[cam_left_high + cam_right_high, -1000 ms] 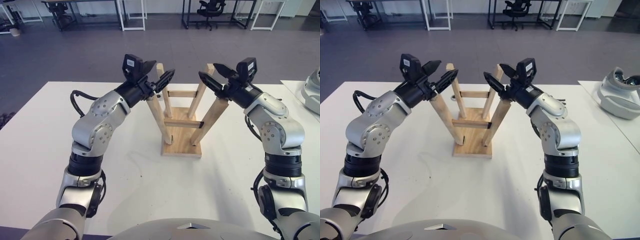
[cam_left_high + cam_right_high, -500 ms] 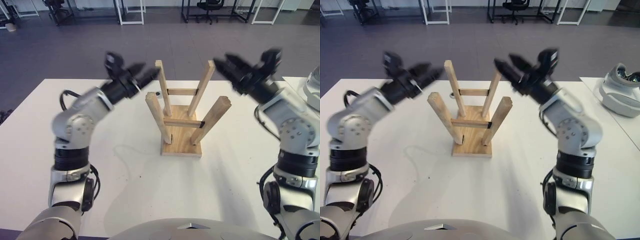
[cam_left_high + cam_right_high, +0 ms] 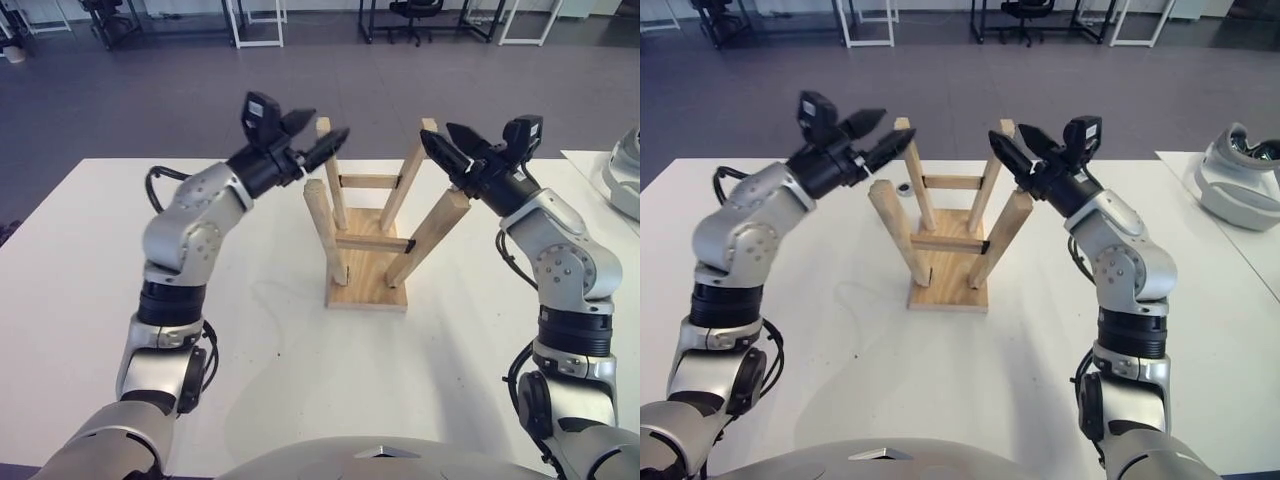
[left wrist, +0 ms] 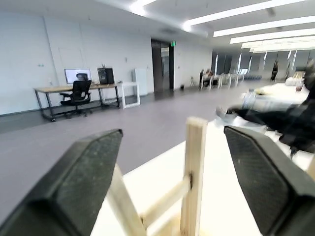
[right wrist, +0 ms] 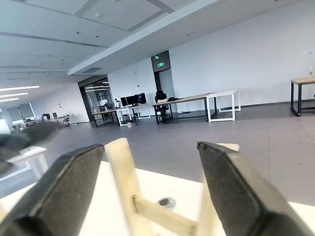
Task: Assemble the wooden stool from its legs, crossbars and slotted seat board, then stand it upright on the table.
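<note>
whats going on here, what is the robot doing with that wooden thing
A two-armed robot is working on a wooden stool. It looks assembled but stands upside down on the white table, with the seat board flat on the table and the legs pointing up. The left gripper and right gripper are both open, held up by the leg tops on either side, neither closed on the wood. Turning it upright is not yet done.
</note>
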Tool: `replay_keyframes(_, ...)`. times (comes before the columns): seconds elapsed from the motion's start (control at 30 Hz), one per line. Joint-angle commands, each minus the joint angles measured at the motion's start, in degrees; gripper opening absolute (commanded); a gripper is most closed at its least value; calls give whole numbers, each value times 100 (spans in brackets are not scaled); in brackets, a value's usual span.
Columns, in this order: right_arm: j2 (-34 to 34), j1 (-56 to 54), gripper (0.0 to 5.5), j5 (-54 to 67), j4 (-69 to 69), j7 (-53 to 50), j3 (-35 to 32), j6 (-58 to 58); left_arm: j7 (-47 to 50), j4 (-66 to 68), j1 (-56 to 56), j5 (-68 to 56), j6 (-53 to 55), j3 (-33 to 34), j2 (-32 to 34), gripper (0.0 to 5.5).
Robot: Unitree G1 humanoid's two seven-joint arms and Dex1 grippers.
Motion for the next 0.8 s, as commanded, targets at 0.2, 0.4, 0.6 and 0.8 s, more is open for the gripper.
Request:
replay_keyframes(0.2,-823,1201,357,-1060,-595,1955,1620,-1015,8,211,572,50,-45,1230,808,380)
replay_keyframes(0.4,-197,969,357,-608,-2397,1041,1813,-533,-75,324,1723,585,-247,1614,1372,380)
replay_keyframes(0.6,-1164,-232,357,-182,-1606,711,-36,-367,-631,-142,3308,1126,-375,1330,1812,380)
replay_keyframes(0.8,-1565,637,357,-2417,1057,1296,1489,-1742,-1177,-405,4003,2224,-564,-134,2239,380)
